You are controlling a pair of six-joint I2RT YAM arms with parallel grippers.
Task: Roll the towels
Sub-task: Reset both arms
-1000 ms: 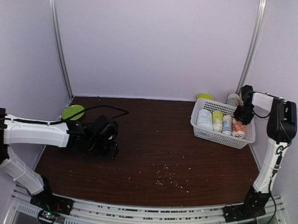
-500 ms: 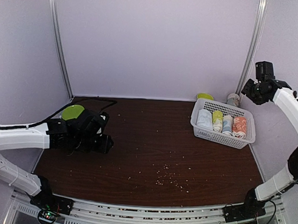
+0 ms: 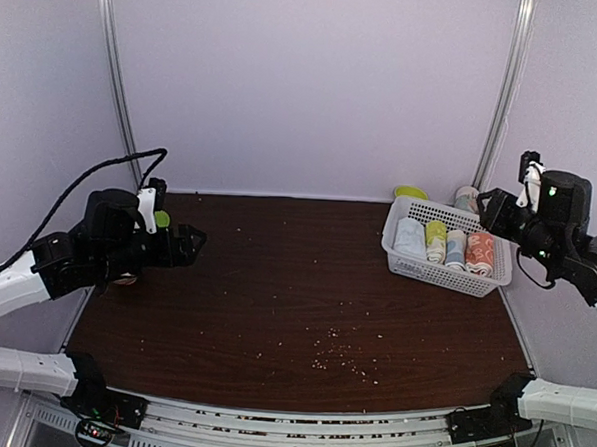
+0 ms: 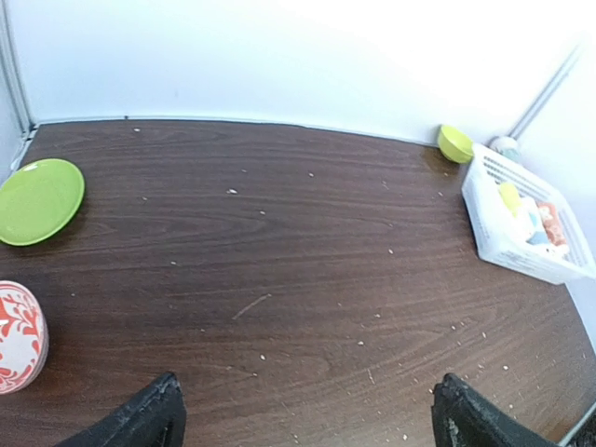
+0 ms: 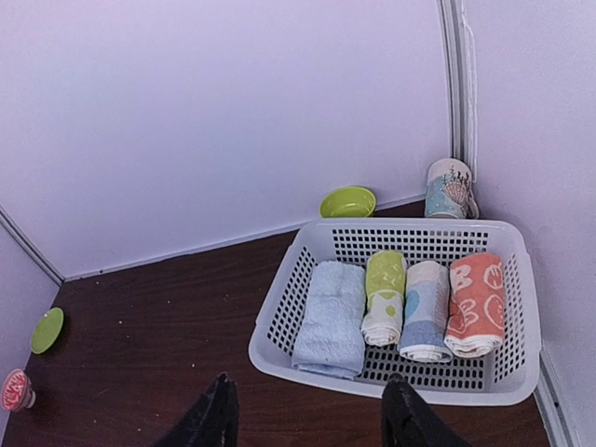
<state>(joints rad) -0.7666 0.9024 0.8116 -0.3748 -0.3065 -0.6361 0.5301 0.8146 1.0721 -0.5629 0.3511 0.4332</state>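
As both arms pull back, left gripper (image 4: 307, 391) sprung wide, right gripper (image 5: 309, 382) open, both empty, we find the blue towel (image 5: 424, 321) and orange towel (image 5: 475, 312) rolled in the far-right basket (image 5: 279, 326): looks done.

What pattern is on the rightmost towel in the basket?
Orange with cream shapes; that towel shows best in the right wrist view.

Left hand (image 4: 309, 417) — like the red-patterned dish (image 4: 19, 335) — cut off at picture edge.
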